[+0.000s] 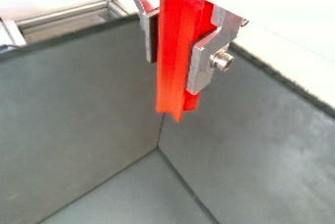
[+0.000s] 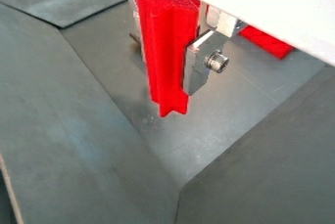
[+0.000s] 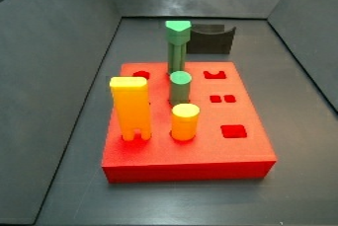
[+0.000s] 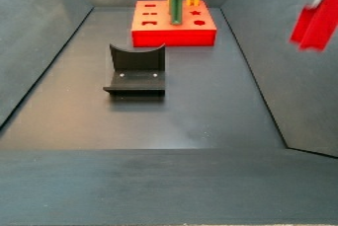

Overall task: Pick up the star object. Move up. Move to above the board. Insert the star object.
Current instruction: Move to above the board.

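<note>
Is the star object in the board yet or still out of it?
Out. The gripper holds the star object in the air; in a side view it hangs off to the side of the board.

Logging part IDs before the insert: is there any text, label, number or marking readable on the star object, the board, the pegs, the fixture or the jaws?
None: no readable text in any view.
Star object, held in the gripper high off the floor: plain red.
Board: only shaped holes.
Green pegs and yellow pegs: unmarked.
Fixture: plain dark.
</note>
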### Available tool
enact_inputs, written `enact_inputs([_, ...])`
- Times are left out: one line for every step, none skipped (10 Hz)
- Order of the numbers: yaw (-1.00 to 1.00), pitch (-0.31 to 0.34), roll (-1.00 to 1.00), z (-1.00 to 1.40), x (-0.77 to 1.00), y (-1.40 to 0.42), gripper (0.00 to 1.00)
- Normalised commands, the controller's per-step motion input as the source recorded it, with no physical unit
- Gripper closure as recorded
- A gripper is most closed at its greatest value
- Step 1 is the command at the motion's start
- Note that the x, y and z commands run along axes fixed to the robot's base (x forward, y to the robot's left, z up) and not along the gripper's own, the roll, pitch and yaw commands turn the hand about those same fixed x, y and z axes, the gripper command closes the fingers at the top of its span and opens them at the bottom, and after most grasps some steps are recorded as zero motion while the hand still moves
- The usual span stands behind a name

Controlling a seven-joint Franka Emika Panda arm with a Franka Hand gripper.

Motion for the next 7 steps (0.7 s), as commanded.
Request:
enact_inputs([0.02, 0.048, 0.08, 0.76, -0.1, 0.01, 1.0])
enact_inputs([0.02, 0.063, 0.07, 0.58, -0.06, 0.0, 1.0])
enact_inputs([0.02, 0.081, 0.07, 0.41, -0.03, 0.0, 1.0])
enact_inputs([0.02, 0.091, 0.07, 0.19, -0.01, -0.01, 1.0])
enact_inputs([-0.7, 0.208, -0.28, 0.07, 0.28, -1.0, 1.0])
enact_inputs([-0.64, 0.193, -0.28, 0.07, 0.28, -1.0, 1.0])
enact_inputs([-0.44, 0.158, -0.24, 0.07, 0.28, -1.0, 1.0])
